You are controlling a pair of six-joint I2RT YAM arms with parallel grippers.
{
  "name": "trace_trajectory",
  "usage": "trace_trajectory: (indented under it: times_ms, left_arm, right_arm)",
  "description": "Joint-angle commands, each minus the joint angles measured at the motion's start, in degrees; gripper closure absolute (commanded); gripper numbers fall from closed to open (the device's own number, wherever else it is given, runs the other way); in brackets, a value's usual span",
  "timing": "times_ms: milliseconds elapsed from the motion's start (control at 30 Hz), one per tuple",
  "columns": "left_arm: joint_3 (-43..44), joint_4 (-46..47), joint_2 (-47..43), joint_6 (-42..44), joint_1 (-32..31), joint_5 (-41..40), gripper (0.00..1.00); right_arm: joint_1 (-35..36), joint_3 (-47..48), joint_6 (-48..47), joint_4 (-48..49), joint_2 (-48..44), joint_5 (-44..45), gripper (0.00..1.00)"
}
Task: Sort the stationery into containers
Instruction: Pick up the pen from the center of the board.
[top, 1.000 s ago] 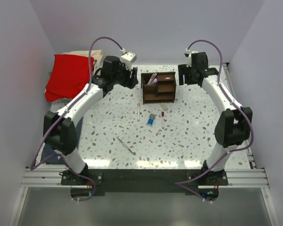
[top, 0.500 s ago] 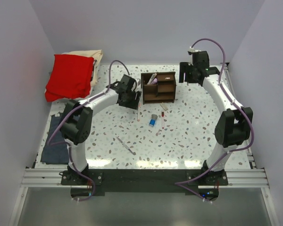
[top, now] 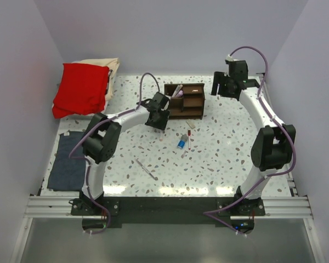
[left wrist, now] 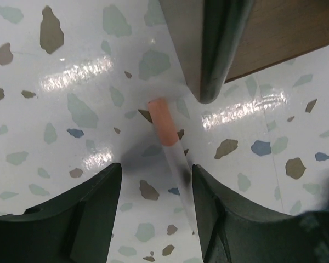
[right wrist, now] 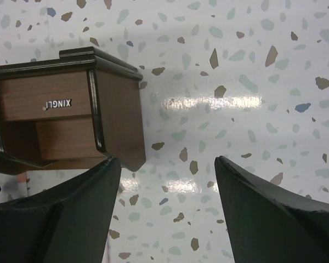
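I hold my left gripper (left wrist: 156, 172) open wide around the pink pen (left wrist: 163, 120) on the tabletop (left wrist: 71, 82), beside the brown box (left wrist: 274, 27). My right gripper (right wrist: 167, 163) is open wide too.

Bright, even overhead light; glare streaks on glossy table (top: 225, 159); soft shadows; wrist-view foregrounds blurred.

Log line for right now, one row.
left tool: open, straddling pink-capped pen, not gripped | right tool: open, empty, near organizer
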Motion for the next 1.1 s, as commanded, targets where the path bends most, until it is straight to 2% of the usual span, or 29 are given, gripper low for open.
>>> trace_trajectory:
  times_ms: [0, 67, 167, 333, 433, 533, 567, 700, 767, 867, 900, 967, 1033, 1067]
  left_arm:
    - [5.0, 2.8, 2.9, 0.4, -0.8, -2.7, 0.42]
    - [5.9, 2.7, 4.3, 0.7, -1.0, -2.0, 0.43]
    - [4.7, 1.6, 4.4, 1.3, -1.0, 0.3, 0.49]
    - [-3.5, -0.5, 0.5, 1.7, -0.3, 3.2, 0.52]
    - [-5.5, 0.1, 0.0, 3.3, 0.3, 4.1, 0.59]
    - [-5.8, 0.3, 0.0, 5.6, 0.6, 7.9, 0.70]
    - [-5.8, 0.3, 0.0, 6.2, 0.9, 10.2, 0.79]
    - [-6.2, 0.6, -2.0, 9.9, 1.5, 15.5, 1.00]
    - [-5.7, -0.7, -3.9, 11.4, 2.4, 17.9, 1.00]
    - [-0.7, -9.1, -7.0, 18.2, 3.5, 21.6, 1.00]
    - [0.4, -11.4, -8.6, 23.2, 4.1, 23.1, 1.00]
    - [-0.1, -10.5, -16.1, 27.5, 5.0, 26.8, 1.00]
    - [-1.5, -5.0, -23.6, 34.1, 5.9, 30.5, 1.00]
    - [-1.8, -3.0, -25.4, 36.6, 6.0, 35.0, 1.00]
  right_arm:
    - [-0.6, -1.4, 1.5, 1.9, -2.2, -1.6, 0.27]
    - [-0.7, -1.9, 1.5, 2.1, -2.2, -1.5, 0.27]
    - [-1.0, -1.8, 1.4, 1.8, -2.1, -1.6, 0.27]
    - [-1.4, -1.1, 0.5, 1.8, -2.2, -1.5, 0.27]
    - [-1.6, -1.1, 0.4, 1.8, -1.8, -1.6, 0.27]
    - [-1.6, -0.9, 0.9, 1.4, -1.3, -1.7, 0.28]
    - [-1.6, -0.7, 1.0, 1.4, -1.0, -1.7, 0.28]
    - [-1.6, 0.3, 0.6, 1.2, -0.9, -1.7, 0.28]
    - [-1.6, 0.6, 0.2, 1.2, -0.9, -1.7, 0.28]
    - [-1.5, 1.1, -0.5, 1.1, -1.0, -1.7, 0.28]
    - [-1.6, 1.4, -0.8, 1.1, -0.9, -1.7, 0.28]
    - [-1.6, 1.7, -0.9, 1.1, -0.8, -1.7, 0.29]
    - [-1.6, 2.0, -0.9, 1.0, -0.5, -1.7, 0.29]
    - [-1.5, 2.1, -0.9, 1.2, -0.5, -1.5, 0.29]
